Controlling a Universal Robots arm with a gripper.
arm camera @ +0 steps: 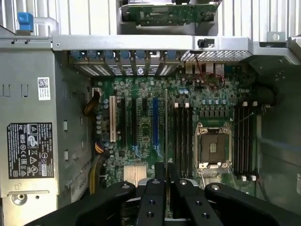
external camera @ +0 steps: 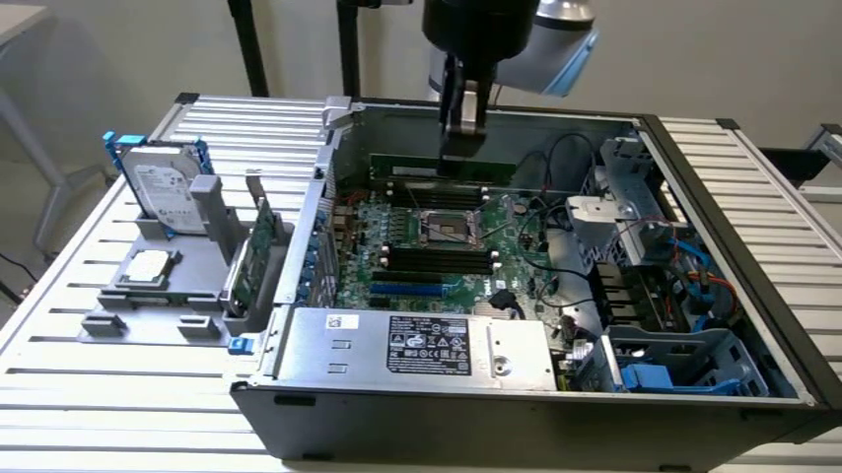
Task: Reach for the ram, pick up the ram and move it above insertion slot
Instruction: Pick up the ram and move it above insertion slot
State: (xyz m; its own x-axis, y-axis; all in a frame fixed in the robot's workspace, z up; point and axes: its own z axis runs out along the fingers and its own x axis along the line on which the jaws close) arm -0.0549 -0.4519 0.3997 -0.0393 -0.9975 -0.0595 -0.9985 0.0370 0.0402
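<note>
Carefully, I held my pincer (external camera: 462, 150) clamped on the ram (external camera: 441, 166) above the motherboard (external camera: 435, 236), judging that keeping it level and parallel to the slots mattered most.

One open computer case (external camera: 736, 296) at frame centre; one motherboard (external camera: 435, 246) with one CPU socket (external camera: 448, 227); one power supply (external camera: 414, 345) at lower centre; one ram (external camera: 441, 169) stick held upright at upper centre; one hard drive (external camera: 169, 187) and one expansion card (external camera: 263, 241) at left; one gripper (external camera: 463, 133)
</note>
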